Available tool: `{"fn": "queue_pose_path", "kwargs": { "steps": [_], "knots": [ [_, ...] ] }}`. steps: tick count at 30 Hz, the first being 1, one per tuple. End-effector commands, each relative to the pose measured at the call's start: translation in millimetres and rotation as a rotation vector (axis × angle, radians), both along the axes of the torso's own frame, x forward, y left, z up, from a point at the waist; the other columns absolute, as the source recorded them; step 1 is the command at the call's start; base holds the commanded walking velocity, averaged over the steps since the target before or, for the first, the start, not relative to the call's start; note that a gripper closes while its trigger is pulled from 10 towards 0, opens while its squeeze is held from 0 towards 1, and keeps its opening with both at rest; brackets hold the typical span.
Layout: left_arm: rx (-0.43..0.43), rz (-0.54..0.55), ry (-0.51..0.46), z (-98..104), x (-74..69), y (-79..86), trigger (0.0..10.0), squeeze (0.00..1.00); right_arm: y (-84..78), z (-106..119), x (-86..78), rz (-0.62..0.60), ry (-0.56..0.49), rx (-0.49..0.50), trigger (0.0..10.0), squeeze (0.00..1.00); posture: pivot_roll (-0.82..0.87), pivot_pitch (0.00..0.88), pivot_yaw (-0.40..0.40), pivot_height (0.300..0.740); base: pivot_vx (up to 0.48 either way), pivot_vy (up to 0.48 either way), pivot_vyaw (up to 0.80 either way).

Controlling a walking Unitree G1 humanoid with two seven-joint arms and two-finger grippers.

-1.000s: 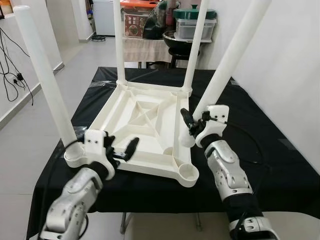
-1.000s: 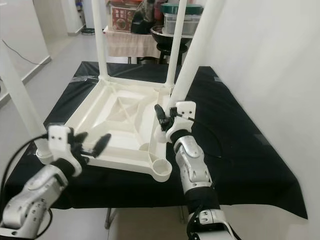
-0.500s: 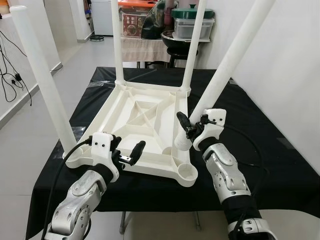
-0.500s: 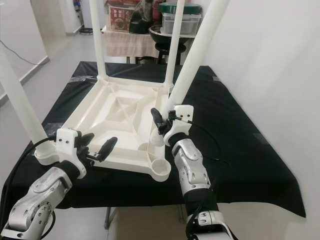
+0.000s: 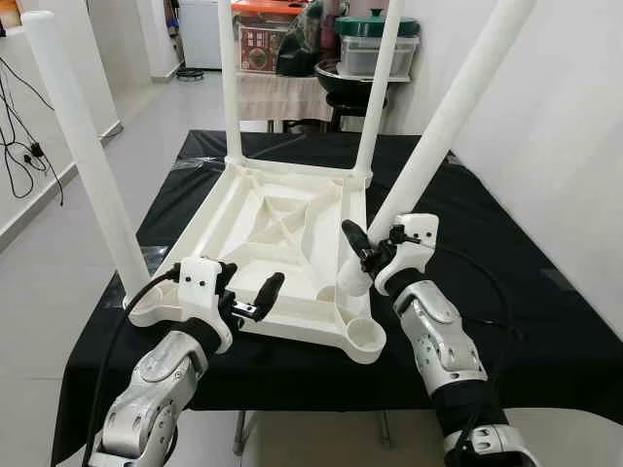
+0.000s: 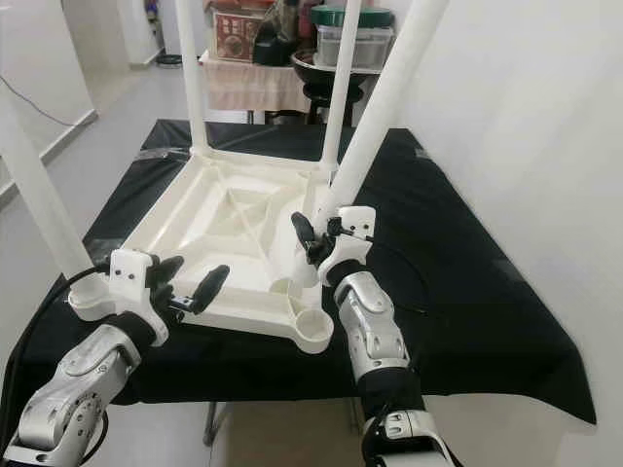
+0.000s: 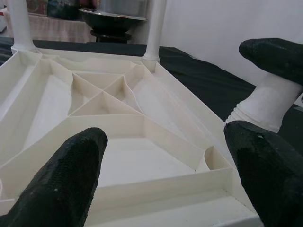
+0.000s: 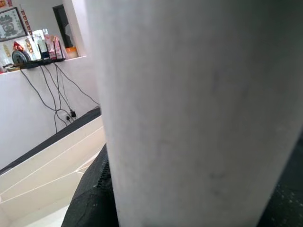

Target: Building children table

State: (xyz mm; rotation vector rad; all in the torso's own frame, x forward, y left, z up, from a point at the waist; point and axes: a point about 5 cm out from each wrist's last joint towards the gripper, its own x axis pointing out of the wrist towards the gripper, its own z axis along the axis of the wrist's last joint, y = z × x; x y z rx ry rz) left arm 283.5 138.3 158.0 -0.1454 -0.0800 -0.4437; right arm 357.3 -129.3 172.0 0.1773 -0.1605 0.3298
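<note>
Presumably light, stiff, slippery: long white plastic table leg [image 5: 443,122] clenched near threaded base in right gripper [image 5: 368,255] jaws; left gripper [image 5: 243,292] jaws released over upturned white plastic tabletop [image 5: 282,229].

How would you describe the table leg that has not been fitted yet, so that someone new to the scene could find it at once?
On the black-covered table lies an upside-down white tabletop with three legs standing straight up from its corners. The fourth leg is by the near right corner, gripped in the right gripper. Unlike the others it leans, its threaded end beside the empty corner socket.
</note>
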Motion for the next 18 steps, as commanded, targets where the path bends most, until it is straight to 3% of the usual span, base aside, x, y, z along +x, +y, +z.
{"fn": "queue_pose_path", "kwargs": {
  "steps": [1, 6, 18],
  "knots": [
    [0.000, -0.018, 0.010, -4.1, -0.3, -3.9, 10.0, 0.00, -1.3, 0.5, 0.3, -0.004, -0.012, 0.016, 10.0, 0.00, -0.08, 0.000, -0.067, 0.740, 0.000, -0.480, 0.00],
    [-0.002, -0.019, 0.020, -6.1, 0.5, -3.6, 10.0, 0.00, -1.2, -0.7, 0.5, 0.001, -0.008, 0.021, 10.0, 0.00, -0.08, 0.000, -0.067, 0.740, 0.000, -0.480, 0.00],
    [0.000, -0.017, 0.024, -9.4, 3.2, -2.6, 10.0, 0.00, -0.5, -2.3, 0.8, 0.013, 0.000, 0.027, 10.0, 0.00, -0.08, 0.000, -0.066, 0.740, 0.000, 0.000, 0.00]
  ]
}}
